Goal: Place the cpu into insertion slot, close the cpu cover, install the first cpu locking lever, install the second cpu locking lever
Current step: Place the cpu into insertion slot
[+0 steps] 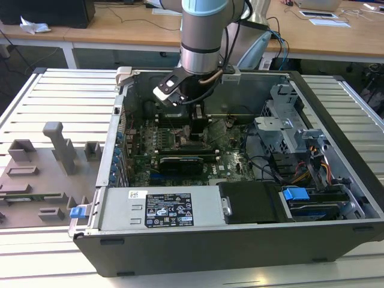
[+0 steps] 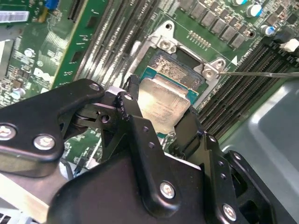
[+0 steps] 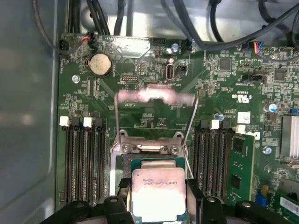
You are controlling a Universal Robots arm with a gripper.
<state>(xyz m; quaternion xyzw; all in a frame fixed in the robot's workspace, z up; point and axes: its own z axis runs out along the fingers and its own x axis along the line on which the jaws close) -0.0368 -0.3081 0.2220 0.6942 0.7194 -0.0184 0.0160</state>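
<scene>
The cpu is a silvery square chip on a green base, and my gripper is shut on it, one black finger on each side. It hangs over the insertion slot, a silver-rimmed socket in the green motherboard; whether it rests in the socket I cannot tell. The cpu cover stands raised on its hinge beyond the socket. Two thin wire levers stick up beside it, unlatched. In the exterior view the gripper reaches down into the open computer case over the slot.
Long memory slots flank the socket on both sides. A coin battery and dark cables lie beyond the cover. A black card, the power supply and a drive cage crowd the case. Grey fixtures sit on the table.
</scene>
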